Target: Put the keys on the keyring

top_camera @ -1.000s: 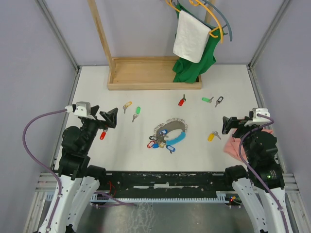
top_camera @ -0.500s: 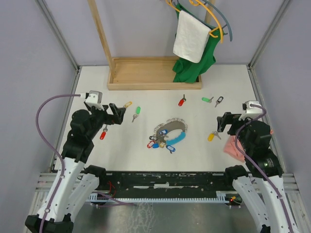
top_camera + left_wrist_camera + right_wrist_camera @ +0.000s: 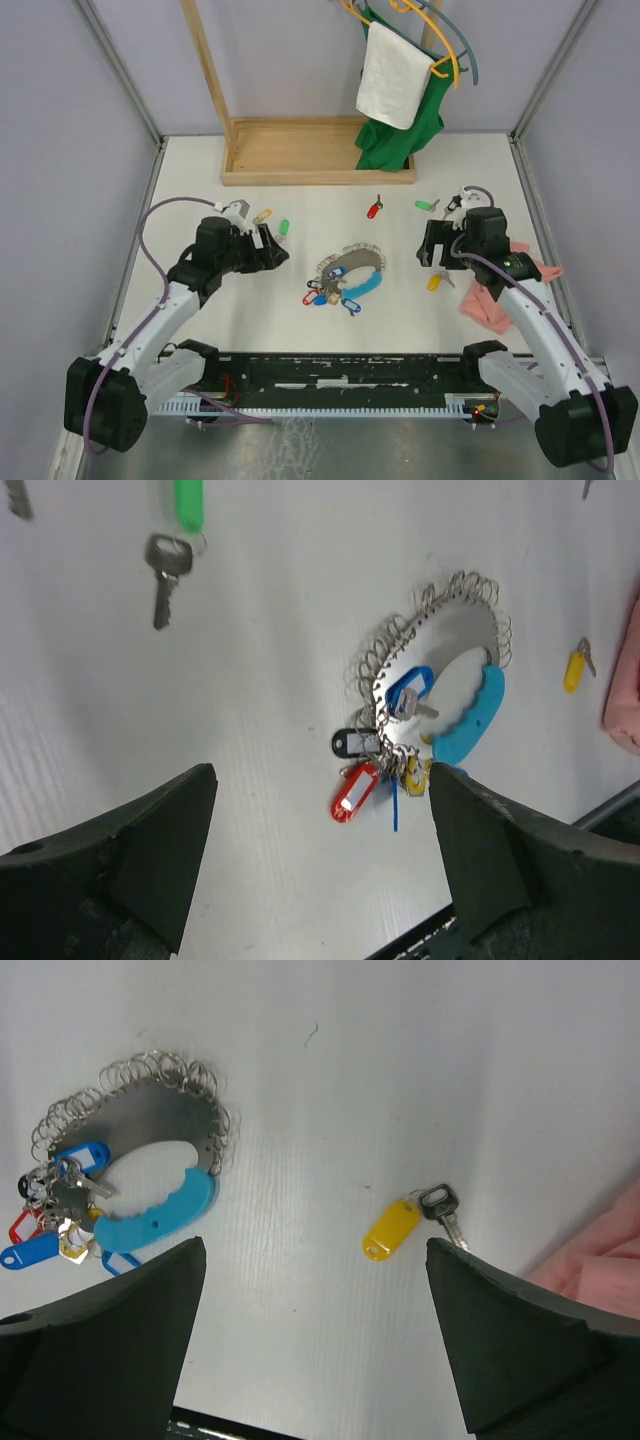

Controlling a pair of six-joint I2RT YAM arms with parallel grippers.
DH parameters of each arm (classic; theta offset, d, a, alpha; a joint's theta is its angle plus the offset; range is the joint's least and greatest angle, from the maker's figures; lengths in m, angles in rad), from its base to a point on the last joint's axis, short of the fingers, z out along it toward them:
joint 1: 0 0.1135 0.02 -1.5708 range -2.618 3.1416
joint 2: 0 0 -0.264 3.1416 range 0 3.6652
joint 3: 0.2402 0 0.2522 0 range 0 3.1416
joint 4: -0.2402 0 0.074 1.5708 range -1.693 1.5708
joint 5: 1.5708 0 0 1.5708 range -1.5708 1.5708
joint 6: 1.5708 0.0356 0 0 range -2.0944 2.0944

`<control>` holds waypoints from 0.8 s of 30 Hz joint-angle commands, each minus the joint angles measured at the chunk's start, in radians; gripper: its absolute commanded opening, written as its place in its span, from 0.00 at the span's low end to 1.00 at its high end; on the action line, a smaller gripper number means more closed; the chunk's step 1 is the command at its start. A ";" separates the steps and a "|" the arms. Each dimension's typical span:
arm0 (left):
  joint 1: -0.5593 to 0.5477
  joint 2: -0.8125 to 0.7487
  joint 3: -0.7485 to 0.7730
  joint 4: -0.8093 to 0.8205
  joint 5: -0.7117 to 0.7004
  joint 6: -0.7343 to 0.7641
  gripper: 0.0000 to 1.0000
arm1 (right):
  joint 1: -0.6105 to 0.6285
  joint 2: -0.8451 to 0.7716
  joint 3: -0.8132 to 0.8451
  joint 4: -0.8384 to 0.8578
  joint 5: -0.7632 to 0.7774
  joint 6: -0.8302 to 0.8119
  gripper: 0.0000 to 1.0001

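Observation:
The keyring [image 3: 349, 273], a grey metal coil with a light-blue tube and a bunch of tagged keys, lies mid-table. It also shows in the left wrist view [image 3: 468, 712] and the right wrist view [image 3: 150, 1215]. Loose keys lie around it: a green-tagged key [image 3: 283, 228] [image 3: 172, 540], a yellow-tagged key [image 3: 435, 282] [image 3: 398, 1225], a red-tagged key [image 3: 375, 209], and a green one [image 3: 427, 205] and a black one [image 3: 452, 207] at the back right. My left gripper [image 3: 272, 252] [image 3: 320, 780] is open and empty, left of the keyring. My right gripper [image 3: 430, 245] [image 3: 315, 1250] is open and empty, just behind the yellow-tagged key.
A pink cloth [image 3: 492, 298] [image 3: 600, 1255] lies at the right beside my right arm. A wooden rack base [image 3: 318, 152] stands at the back. A white towel [image 3: 393, 75] and a green garment hang above it.
Both arms have come down and inward. The left gripper moved right towards the keyring, the right gripper moved left towards the yellow-tagged key. Both stayed open.

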 commanded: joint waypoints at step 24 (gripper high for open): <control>-0.256 0.511 -0.026 0.455 0.038 -0.157 0.72 | 0.229 0.664 -0.025 0.489 -0.237 0.262 0.81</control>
